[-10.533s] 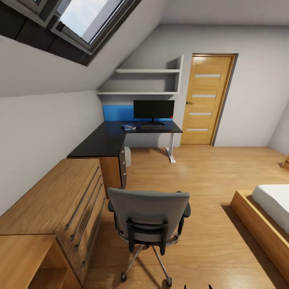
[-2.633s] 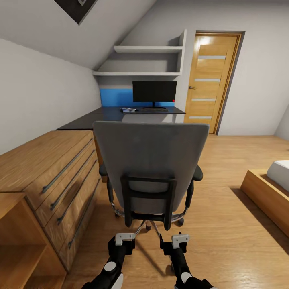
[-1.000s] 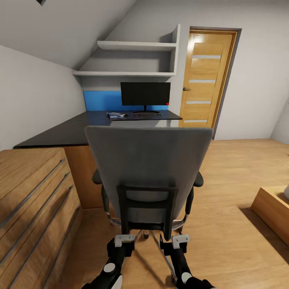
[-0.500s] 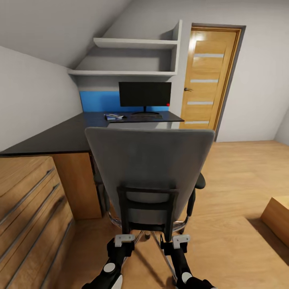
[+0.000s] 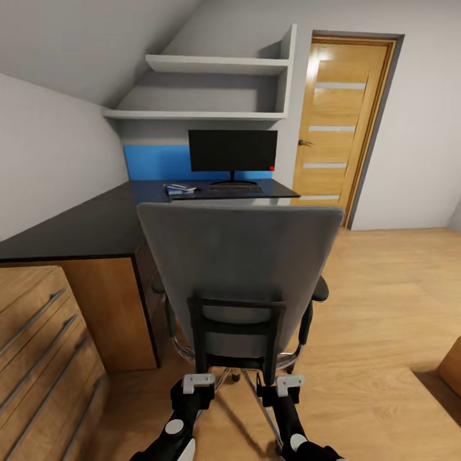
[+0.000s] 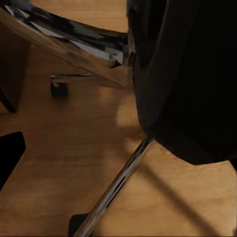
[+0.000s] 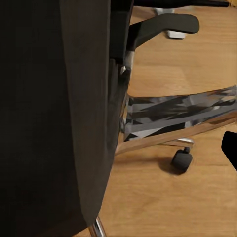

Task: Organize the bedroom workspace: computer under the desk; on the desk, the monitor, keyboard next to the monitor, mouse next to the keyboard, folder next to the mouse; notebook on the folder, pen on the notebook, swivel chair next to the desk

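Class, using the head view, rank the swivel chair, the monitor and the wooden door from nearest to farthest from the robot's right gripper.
1. swivel chair: directly ahead of the right gripper.
2. monitor: beyond the chair, on the desk.
3. wooden door: back wall, right of the monitor.

Both arms reach forward, left hand [image 5: 199, 382] and right hand [image 5: 288, 381] low.

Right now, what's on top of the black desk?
On the desk stand the monitor, the keyboard before it, and a small blue stack beside that. The swivel chair back covers the desk's near edge.
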Robot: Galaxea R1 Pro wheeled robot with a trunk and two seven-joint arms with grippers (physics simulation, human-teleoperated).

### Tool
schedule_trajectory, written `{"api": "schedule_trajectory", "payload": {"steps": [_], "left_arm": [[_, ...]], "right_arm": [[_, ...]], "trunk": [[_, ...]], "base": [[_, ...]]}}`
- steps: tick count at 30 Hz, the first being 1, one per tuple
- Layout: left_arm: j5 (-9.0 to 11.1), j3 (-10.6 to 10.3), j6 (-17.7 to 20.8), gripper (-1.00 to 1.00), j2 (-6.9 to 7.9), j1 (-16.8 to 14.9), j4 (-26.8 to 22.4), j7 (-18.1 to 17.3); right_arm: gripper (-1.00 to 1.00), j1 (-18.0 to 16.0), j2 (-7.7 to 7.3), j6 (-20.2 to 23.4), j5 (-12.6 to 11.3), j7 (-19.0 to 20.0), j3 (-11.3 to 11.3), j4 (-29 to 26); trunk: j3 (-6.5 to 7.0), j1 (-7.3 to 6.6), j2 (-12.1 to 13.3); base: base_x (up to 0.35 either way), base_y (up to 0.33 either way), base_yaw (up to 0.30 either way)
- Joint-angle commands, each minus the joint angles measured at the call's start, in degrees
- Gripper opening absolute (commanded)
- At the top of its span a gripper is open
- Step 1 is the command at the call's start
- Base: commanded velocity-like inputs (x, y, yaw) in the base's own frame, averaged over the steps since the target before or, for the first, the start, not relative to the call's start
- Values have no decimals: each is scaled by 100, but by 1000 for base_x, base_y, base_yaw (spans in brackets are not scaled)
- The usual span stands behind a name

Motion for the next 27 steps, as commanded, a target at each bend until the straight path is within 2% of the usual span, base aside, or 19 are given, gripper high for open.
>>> {"api": "schedule_trajectory", "payload": {"steps": [1,7,27], "left_arm": [[61,-45,-29,100,4,-7,7,43],[61,-45,-29,100,10,-7,7,43],[61,-45,-35,100,10,-7,10,60]], "right_arm": [[100,-8,3,-14,-2,-77,87,-5],[100,-8,-4,-14,-2,-75,87,-5],[100,-8,-5,-21,-2,-77,87,-5]], "trunk": [[-4,2,-2],[-4,2,-2],[-4,2,-2]], "base": [[321,-50,191],[321,-73,120],[321,-79,3]]}}
